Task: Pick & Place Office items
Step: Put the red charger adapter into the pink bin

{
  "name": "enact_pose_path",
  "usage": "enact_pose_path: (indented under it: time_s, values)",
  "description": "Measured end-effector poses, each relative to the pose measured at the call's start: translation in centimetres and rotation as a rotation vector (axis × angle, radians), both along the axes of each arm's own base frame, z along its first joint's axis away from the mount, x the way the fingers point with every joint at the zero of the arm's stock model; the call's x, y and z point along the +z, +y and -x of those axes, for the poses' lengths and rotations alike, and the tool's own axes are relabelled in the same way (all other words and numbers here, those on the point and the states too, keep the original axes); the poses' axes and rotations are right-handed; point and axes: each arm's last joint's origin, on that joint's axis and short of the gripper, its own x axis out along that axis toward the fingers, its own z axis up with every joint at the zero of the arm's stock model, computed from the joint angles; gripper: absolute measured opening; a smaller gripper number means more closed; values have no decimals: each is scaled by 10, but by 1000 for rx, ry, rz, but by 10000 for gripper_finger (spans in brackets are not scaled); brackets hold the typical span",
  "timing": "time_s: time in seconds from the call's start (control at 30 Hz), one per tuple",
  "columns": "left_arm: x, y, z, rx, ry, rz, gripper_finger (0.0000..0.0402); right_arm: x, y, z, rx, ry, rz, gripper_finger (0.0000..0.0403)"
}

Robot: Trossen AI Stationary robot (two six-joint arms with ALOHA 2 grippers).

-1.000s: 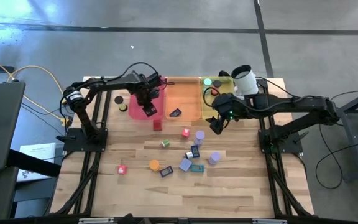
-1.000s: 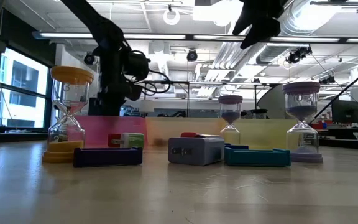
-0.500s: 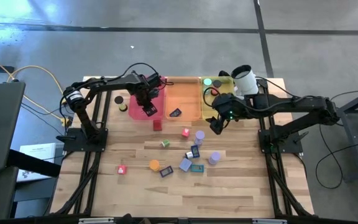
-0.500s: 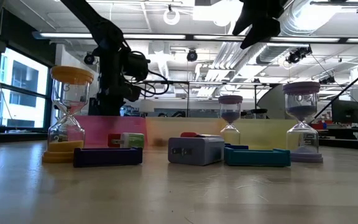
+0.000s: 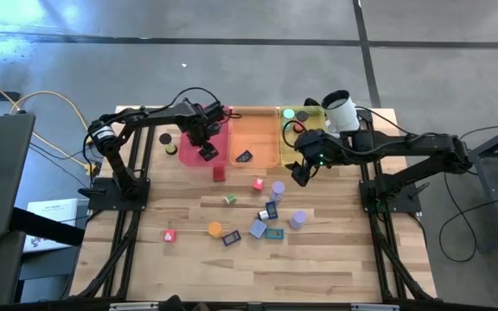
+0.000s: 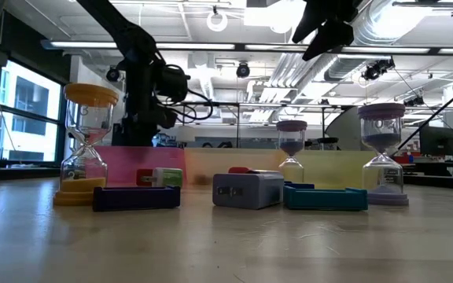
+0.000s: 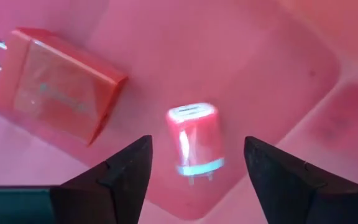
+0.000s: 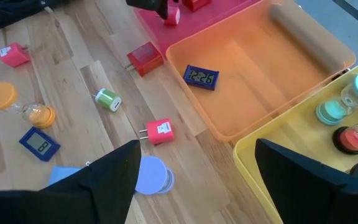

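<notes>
L arm reached in from the table's left edge, elbow bent, forearm running toward the table's far side. Left gripper (image 5: pixel 204 149) pointed down, held low, fingers (image 7: pixel 122 175) spread apart w/ a clear gap, nothing between them.

R arm came in from the right edge, stretched nearly straight across, wrist angled down. Right gripper (image 5: pixel 301 175) hung raised above the table, fingers (image 8: pixel 109 177) wide apart, nothing held.

Low view: L arm seen as a dark column descending at the back; R gripper (image 6: pixel 326 30) up near the ceiling line, well clear of the surface.
</notes>
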Motion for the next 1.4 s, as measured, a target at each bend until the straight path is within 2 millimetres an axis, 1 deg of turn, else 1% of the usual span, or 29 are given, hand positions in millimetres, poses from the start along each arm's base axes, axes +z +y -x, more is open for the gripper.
enact_pose_path:
  time_s: [0.1,0.2,0.33,0.47,0.53,0.63,0.73,0.87,1.03,1.13,1.4]
  values:
    - [3,-1,4,3,30,4,248,0,0,0,0,0,0,306]
    - [12,-3,8,7,34,-27,248,0,0,0,3,2,3,306]
    - [31,-7,15,12,-13,-78,248,0,0,0,9,4,9,306]
    - [57,-15,24,28,-91,-136,248,0,0,0,22,10,19,306]
    - [71,-23,29,16,-160,-131,248,0,0,0,21,11,19,306]
    - [89,-42,30,-78,-300,-57,248,-1,0,1,22,17,19,306]
    - [98,-62,26,-176,-380,-5,248,-1,0,1,22,25,19,306]
    - [102,-85,17,-245,-398,18,248,-1,0,1,21,29,17,306]
    - [98,-109,4,-305,-385,58,248,-1,0,1,26,27,6,306]
    - [94,-118,-2,-267,-378,94,248,-1,1,1,49,20,-23,306]
    - [83,-137,-17,-78,-346,194,248,-1,3,1,48,12,-61,306]
